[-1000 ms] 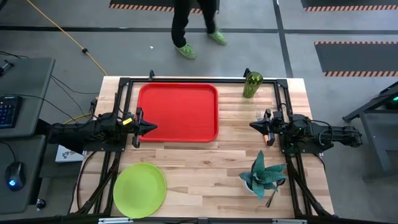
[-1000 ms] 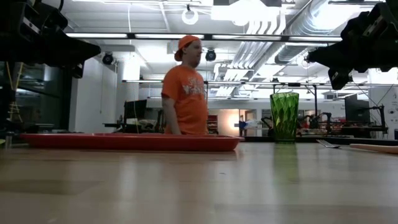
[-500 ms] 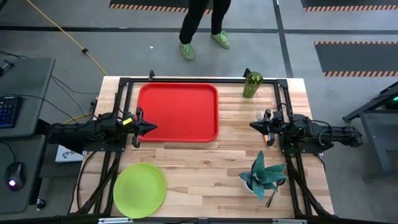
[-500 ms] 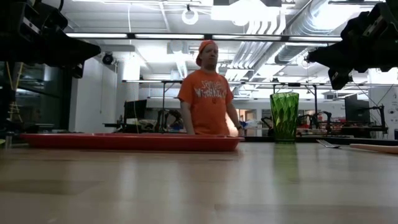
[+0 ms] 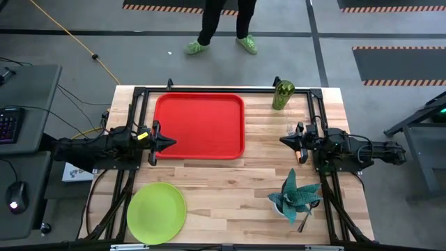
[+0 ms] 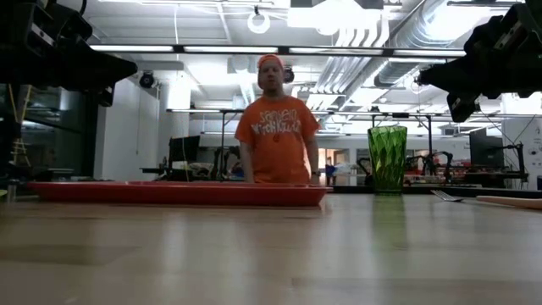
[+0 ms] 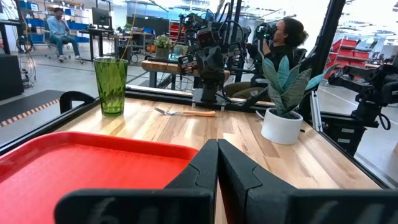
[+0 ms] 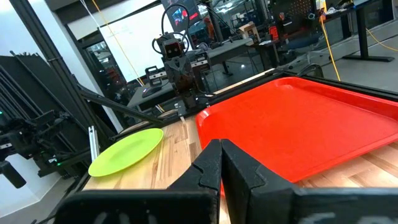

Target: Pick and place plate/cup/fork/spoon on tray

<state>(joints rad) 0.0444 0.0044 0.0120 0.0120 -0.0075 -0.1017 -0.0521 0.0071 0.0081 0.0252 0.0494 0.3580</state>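
The red tray (image 5: 198, 125) lies at the far left of the table. The lime-green plate (image 5: 156, 213) lies flat at the near left. The green cup (image 5: 282, 95) stands upright near the far edge. The fork (image 7: 186, 112) lies on the table under my right gripper, its orange handle (image 5: 301, 155) showing. The dark spoon (image 5: 304, 223) lies beside the plant pot. My left gripper (image 5: 169, 141) is shut and empty over the tray's left rim. My right gripper (image 5: 284, 141) is shut and empty, right of the tray and above the table.
A teal spiky plant in a white pot (image 5: 296, 195) stands at the near right. A black frame (image 5: 209, 89) runs along the table's edges. A person in an orange shirt (image 6: 275, 135) stands beyond the far edge. Bare wood lies between plate and plant.
Both arms and all the table's things have kept still. The person beyond the far edge has stepped a little to the right and turned to face the table.
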